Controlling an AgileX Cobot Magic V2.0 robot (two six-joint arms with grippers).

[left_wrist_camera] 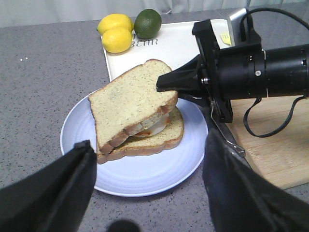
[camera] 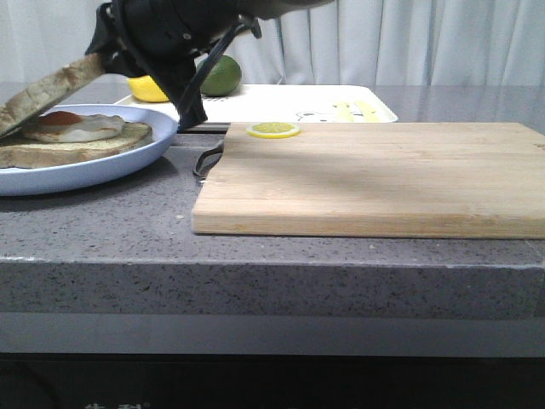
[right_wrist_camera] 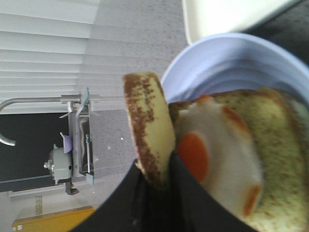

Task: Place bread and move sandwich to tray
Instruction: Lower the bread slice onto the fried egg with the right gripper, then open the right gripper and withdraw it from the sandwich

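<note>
My right gripper is shut on one edge of the bread and holds the slice tilted over the sandwich, whose fried egg with orange yolk lies on a bottom slice on the pale blue plate. In the left wrist view the bread leans on the egg, its far edge in my right gripper. The right wrist view shows the crust pinched in my right gripper beside the egg. My left gripper is open and empty, held up back from the plate. The white tray lies behind.
A wooden cutting board with a lemon slice lies right of the plate. A metal utensil lies between the plate and the board. Two lemons and a lime sit at the tray's far left corner.
</note>
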